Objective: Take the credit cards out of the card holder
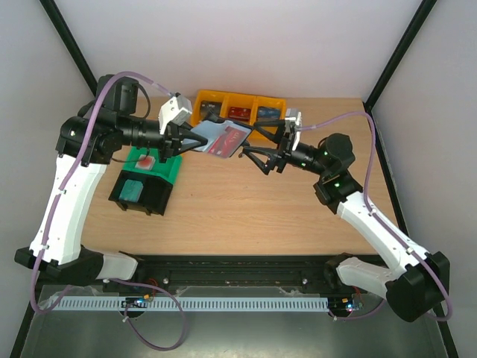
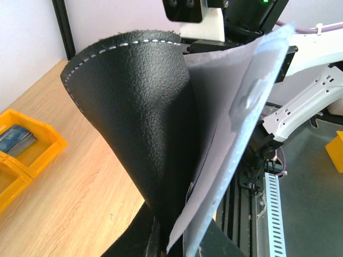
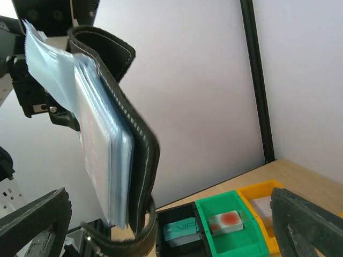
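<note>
— Where is the card holder [image 1: 220, 136] kept?
— It is held aloft and open, just right of the green bin [image 1: 168, 173]. One edge is clamped by the left gripper [image 1: 183, 145]. A red credit card [image 1: 232, 136] is seen in a clear pocket.
— And the right gripper [image 1: 252, 142]?
— It is spread wide just beside the holder's free edge, with nothing grasped.
— What might go wrong?
— The limp pocket could be pinched together with the card. The holder might then be dragged out of the left clamp, or a freed card could be dropped.
— Can any writing be read?
— "VIP" appears to be printed on the teal card [image 3: 179, 230] in the black bin [image 3: 161, 222]. Nothing else can be read.
</note>
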